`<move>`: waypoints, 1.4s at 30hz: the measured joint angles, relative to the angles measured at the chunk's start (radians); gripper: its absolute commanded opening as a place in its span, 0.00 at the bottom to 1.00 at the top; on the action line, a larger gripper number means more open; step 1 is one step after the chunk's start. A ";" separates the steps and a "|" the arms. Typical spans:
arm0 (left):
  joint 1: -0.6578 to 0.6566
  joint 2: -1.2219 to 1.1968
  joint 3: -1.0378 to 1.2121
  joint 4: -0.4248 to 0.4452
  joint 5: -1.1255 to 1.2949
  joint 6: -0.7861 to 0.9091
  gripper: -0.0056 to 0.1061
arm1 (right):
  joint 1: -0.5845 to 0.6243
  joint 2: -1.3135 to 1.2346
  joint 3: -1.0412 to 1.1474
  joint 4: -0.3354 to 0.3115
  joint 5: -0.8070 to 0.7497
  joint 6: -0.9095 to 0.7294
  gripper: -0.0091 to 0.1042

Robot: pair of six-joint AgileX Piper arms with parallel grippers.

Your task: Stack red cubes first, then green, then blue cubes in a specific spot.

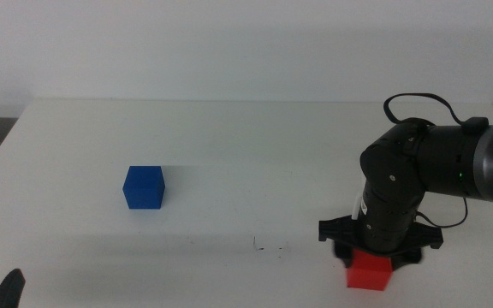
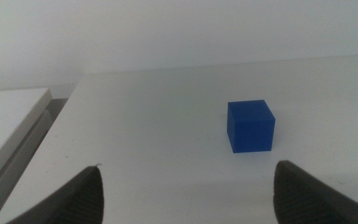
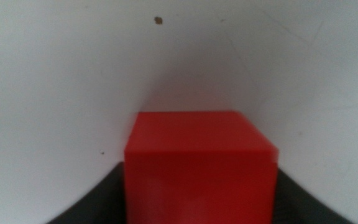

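The red cube [image 1: 369, 272] sits near the table's front right, under my right gripper [image 1: 372, 255]. In the right wrist view the red cube [image 3: 199, 162] fills the space between the two dark jaws, which press on its two sides. The blue cube [image 1: 144, 186] stands alone on the left half of the table. It appears in the left wrist view as the blue cube [image 2: 250, 126], well ahead of my open left gripper [image 2: 191, 199]. The spot's black specks [image 1: 270, 249] lie just left of the red cube. The green cube is out of view.
The white table [image 1: 246, 145] ends at a far edge against a pale wall. A white ledge [image 2: 11, 124] lies beyond the table's left edge. My left gripper [image 1: 7, 291] waits at the front left corner. A dark speck [image 3: 158, 20] marks the tabletop beyond the red cube.
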 measured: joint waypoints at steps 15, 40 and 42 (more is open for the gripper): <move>0.000 0.000 0.000 0.000 0.000 0.000 0.89 | 0.103 0.069 -0.364 -0.048 0.195 0.006 0.08; 0.000 0.000 0.000 0.000 -0.002 0.000 0.89 | 0.194 0.380 -0.634 -0.062 0.191 0.010 0.08; 0.000 0.000 0.000 0.000 -0.002 0.000 0.89 | 0.194 0.383 -0.634 -0.063 0.189 0.012 0.08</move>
